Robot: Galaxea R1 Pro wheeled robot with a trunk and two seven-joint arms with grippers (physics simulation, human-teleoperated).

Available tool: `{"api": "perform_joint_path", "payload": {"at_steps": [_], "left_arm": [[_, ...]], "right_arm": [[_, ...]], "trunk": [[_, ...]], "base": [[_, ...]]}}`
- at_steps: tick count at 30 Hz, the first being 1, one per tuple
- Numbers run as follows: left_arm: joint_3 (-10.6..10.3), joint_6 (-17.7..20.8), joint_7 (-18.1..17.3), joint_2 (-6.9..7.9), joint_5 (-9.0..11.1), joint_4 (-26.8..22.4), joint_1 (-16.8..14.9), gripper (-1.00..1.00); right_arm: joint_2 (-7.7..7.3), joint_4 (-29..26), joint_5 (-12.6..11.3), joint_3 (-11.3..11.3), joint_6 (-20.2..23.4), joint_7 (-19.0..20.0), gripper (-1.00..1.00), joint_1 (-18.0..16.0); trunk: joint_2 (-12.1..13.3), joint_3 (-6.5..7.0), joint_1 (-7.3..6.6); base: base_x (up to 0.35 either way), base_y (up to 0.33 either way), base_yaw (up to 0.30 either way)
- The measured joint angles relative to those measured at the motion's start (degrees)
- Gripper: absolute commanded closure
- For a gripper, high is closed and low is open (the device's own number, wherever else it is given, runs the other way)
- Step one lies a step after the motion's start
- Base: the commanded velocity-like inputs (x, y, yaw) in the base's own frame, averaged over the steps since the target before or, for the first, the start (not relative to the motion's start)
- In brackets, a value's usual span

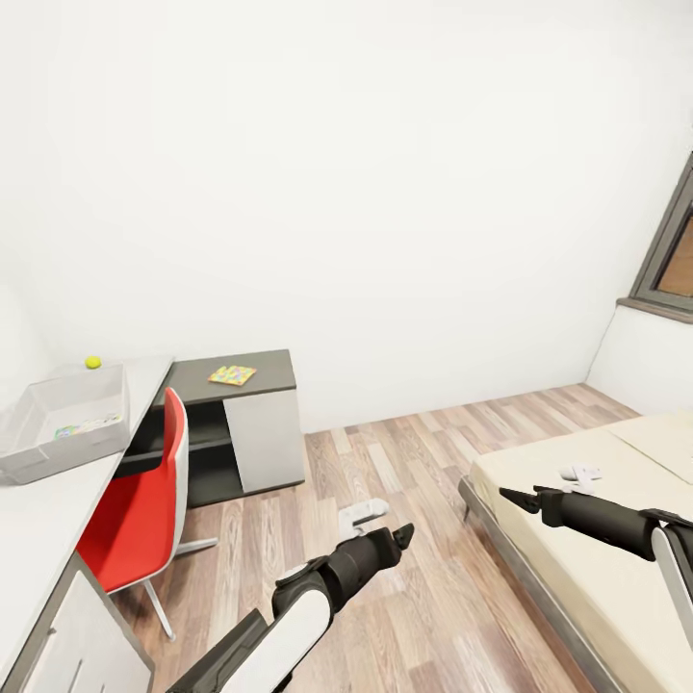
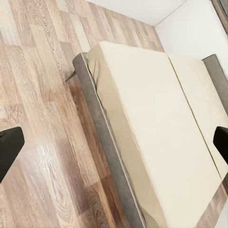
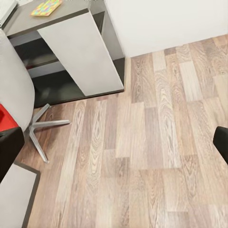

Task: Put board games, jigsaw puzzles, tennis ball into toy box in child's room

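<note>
With your left gripper (image 1: 399, 535) and right gripper (image 1: 510, 497) both spread and empty, turn toward the bench (image 1: 58, 500), where the puzzle (image 1: 232, 374) lies beyond the toy box (image 1: 58, 423).

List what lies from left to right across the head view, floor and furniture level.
toy box → tennis ball → red chair → jigsaw puzzle → left gripper → right gripper → bed

Toy box (image 1: 38, 452) cut at frame edge; print inside illegible.
</note>
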Motion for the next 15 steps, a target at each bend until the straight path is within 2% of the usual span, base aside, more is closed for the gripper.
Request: {"api": "perform_joint_path", "payload": {"at_steps": [11, 15], "left_arm": [[1.07, -0.02, -0.1, -0.05, 0.25, 1.16, 0.01, -1.0], [1.45, 0.01, -0.11, -0.05, 0.28, 1.26, 0.04, -1.0]], "right_arm": [[-0.04, -0.02, -0.05, -0.08, -0.05, 0.13, -1.0, 0.04], [-0.03, -0.08, -0.06, -0.08, -0.06, 0.17, -1.0, 0.06]], "trunk": [[0.01, 0.91, 0.01], [0.01, 1.1, 0.01]], "base": [[-0.008, 0.0, 0.0], [-0.089, -0.034, 0.0]]}}
